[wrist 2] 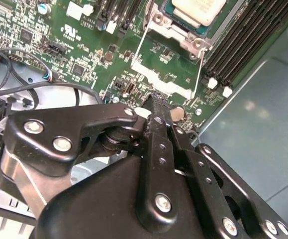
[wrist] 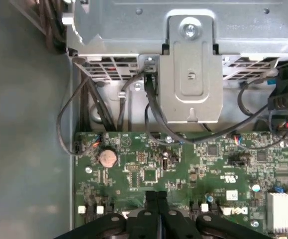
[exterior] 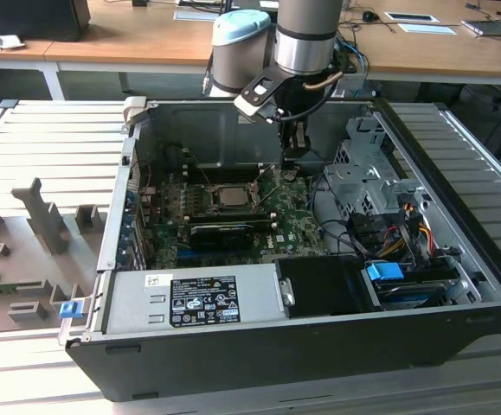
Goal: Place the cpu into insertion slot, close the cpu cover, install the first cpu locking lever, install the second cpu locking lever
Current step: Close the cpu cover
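Note:
The cpu (exterior: 230,195) (wrist 2: 199,9) lies flat in the insertion slot (exterior: 210,194) on the green motherboard (exterior: 289,220). The cpu cover (wrist 2: 159,21), a silver frame, lies down around the chip. Two thin wire locking levers (wrist 2: 139,44) (wrist 2: 202,63) stick out from the socket, unlatched. My gripper (exterior: 292,166) (wrist 2: 156,99) (wrist: 155,195) hangs just above the board, to the exterior view's right of the socket. It is shut, with its black fingers (wrist 2: 158,124) pressed together and nothing between them. It touches neither lever.
The open case holds a grey power supply (exterior: 194,298) at the front and a metal drive cage (exterior: 362,173) with coloured cables (exterior: 397,229) on the exterior view's right. Black memory slots (wrist 2: 243,45) run beside the socket. A coin battery (wrist: 108,158) sits on the board.

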You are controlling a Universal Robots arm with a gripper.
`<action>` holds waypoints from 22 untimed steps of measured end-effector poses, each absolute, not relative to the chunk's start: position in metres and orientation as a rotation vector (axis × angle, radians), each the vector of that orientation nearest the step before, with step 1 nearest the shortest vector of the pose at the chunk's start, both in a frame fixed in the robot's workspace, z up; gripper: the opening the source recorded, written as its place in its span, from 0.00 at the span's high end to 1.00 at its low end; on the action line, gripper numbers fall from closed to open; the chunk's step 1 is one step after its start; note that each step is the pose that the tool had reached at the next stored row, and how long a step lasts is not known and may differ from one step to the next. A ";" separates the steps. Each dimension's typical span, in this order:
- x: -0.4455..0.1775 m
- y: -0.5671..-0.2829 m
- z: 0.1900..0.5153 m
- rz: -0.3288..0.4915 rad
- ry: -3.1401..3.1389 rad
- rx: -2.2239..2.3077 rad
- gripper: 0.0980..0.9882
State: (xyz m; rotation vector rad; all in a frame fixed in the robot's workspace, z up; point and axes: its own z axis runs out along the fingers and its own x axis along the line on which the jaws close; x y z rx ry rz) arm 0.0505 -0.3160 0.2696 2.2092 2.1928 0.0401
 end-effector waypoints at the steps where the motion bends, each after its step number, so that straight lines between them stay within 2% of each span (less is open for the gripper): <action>1: 0.053 -0.316 0.269 0.040 2.193 2.209 0.99; 7: 0.054 -0.316 0.254 0.040 2.194 2.208 0.99; 22: 0.036 -0.316 0.253 0.040 2.196 2.206 0.99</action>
